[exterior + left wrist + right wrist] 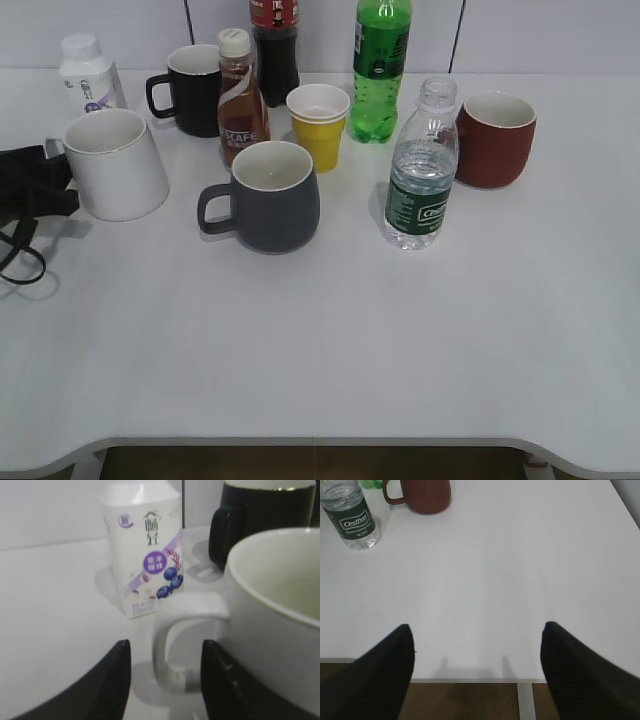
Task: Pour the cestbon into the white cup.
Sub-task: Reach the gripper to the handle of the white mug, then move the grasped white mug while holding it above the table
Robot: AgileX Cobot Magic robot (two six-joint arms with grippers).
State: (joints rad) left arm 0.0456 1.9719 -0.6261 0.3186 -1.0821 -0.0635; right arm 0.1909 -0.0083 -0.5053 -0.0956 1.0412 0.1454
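light: bright, even, from above
shadows: soft, short, under mugs and bottles
glare: mild on table [330, 340]
blur: left wrist view soft; white cup [280, 625] unfocused

Looks like a robot lab or test bench, not a home: bare white table [330, 340] against plain white wall panels [540, 30], no kitchen fittings. Drinks are lined up like props: green soda bottle [380, 70], coffee bottle [240, 100], yellow paper cup [320, 125], mixed mugs such as the grey mug [270, 195]. Wood-look floor [470, 702] shows under the table edge.
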